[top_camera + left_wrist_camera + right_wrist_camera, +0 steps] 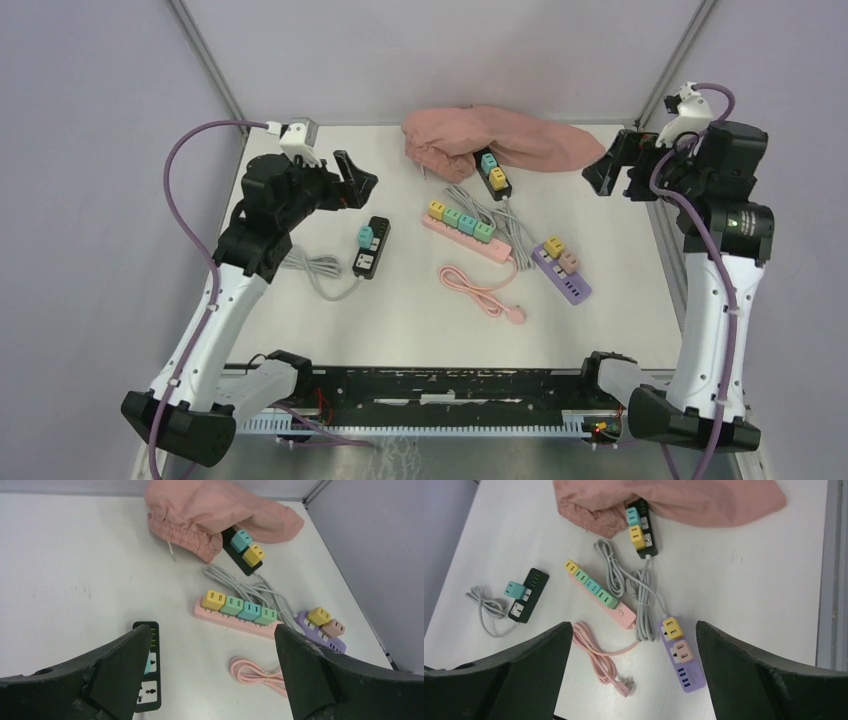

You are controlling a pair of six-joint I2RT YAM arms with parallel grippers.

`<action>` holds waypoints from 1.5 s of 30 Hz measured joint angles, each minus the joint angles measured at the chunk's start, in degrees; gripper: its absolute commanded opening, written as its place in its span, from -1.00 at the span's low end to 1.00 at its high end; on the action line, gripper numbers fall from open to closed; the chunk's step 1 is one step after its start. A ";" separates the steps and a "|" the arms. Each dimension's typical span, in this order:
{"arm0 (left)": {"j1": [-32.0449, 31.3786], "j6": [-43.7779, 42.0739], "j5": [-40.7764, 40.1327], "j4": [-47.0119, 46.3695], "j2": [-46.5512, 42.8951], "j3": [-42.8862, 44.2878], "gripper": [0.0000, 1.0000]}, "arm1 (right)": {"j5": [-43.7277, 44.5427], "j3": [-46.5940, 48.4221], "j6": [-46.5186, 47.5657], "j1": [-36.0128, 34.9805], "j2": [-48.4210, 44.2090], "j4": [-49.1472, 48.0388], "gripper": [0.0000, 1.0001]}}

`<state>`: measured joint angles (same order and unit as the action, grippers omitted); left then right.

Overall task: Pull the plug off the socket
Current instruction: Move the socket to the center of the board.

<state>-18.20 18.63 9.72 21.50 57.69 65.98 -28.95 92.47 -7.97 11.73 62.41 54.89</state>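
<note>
Several power strips with coloured plugs lie on the white table. A black strip [371, 247] at the left carries one teal plug [366, 236]. The pink strip [465, 232] in the middle holds a row of plugs [237, 607]. A purple strip [684, 665] carries a yellow plug [672, 628] and a pink plug [680, 650]. A second black strip [493, 177] pokes out from under a pink cloth [500, 140]. My left gripper [355, 180] hangs open above the table's left side. My right gripper [605, 170] is open at the far right. Neither touches anything.
A coiled pink cord [599, 657] with its free plug lies near the table's front. Grey cords [641, 610] bundle between the strips, and another grey cord [318, 270] trails from the left black strip. Frame posts stand at the back corners.
</note>
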 measured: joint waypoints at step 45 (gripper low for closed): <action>-0.55 -8.52 -9.22 4.07 36.52 -0.33 0.78 | -9.53 -29.27 27.30 -7.96 10.25 1.05 1.00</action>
<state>-18.74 10.11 0.49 25.56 94.21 65.65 -38.48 63.20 19.33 3.77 72.66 55.94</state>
